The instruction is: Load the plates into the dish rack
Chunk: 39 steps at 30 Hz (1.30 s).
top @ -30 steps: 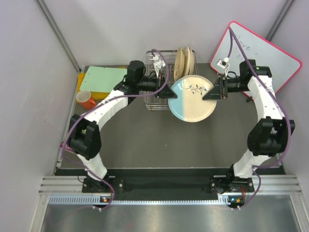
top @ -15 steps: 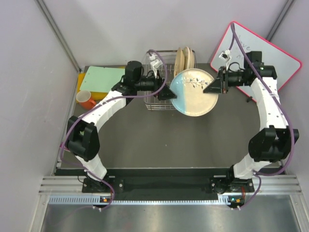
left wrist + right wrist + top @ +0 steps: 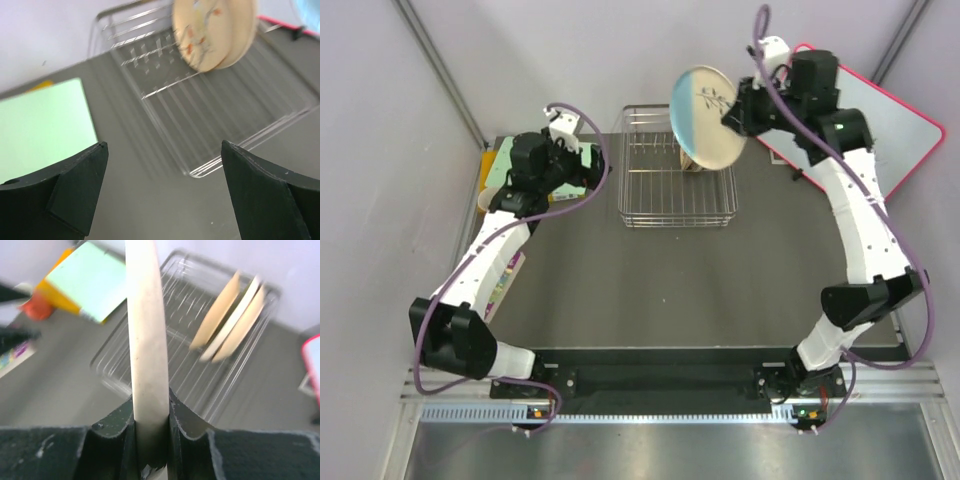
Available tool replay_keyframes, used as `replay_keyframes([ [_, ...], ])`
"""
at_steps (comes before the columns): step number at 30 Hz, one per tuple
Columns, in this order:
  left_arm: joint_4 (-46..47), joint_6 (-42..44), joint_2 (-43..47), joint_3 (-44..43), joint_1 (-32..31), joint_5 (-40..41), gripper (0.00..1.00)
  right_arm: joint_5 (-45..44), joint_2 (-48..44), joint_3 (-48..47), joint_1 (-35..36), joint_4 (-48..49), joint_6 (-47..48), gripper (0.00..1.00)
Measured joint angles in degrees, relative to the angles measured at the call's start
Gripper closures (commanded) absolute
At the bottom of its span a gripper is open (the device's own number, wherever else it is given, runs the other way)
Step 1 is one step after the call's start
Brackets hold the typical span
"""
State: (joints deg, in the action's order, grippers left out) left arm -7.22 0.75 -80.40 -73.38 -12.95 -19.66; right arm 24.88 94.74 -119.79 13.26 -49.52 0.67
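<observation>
Your right gripper (image 3: 150,440) clamps the plate (image 3: 705,115) upright, upper centre-right; the rack (image 3: 655,195) lies just below-left of it. Your left gripper (image 3: 165,170) gapes open, farther off.

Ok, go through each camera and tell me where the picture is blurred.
Top view: sharp and evenly lit. Left wrist view: the rack and its plates are smeared by motion, the left claw crisp. Right wrist view: the same plates and the green board are smeared, the held plate in the right claw clearer.
</observation>
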Motion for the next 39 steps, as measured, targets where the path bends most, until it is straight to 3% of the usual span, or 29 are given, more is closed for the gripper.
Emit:
replay_keyframes([
  [5, 0.17, -1.73, 0.79, 5.92, -0.63, 8.37, 0.01, -29.92, 6.25, -7.98, 16.46, 5.57, -1.03, 1.00],
  [8, -0.59, -3.17, 1.68, 9.66, -0.59, 10.47, 0.01, -43.87, 12.74, -12.09, 22.43, 10.05, 0.07, 1.00],
  [16, -0.52, -3.15, 11.61, 16.46, -0.59, 15.65, 0.01, -67.45, 29.44, -15.85, 25.38, 24.87, 5.81, 1.00],
  [21, 0.92, -2.78, 16.26, 20.48, -0.59, 16.65, 0.01, -72.63, 33.42, -15.87, 25.33, 27.96, 6.12, 1.00],
  [30, 1.38, -3.61, 16.55, 25.24, -0.59, 16.50, 0.01, -74.55, 34.93, -17.40, 25.38, 33.29, 6.19, 1.00],
  [39, 1.90, -4.09, 16.22, 26.25, -0.59, 16.24, 0.01, -70.44, 40.02, -19.15, 23.43, 32.39, 0.68, 1.00],
])
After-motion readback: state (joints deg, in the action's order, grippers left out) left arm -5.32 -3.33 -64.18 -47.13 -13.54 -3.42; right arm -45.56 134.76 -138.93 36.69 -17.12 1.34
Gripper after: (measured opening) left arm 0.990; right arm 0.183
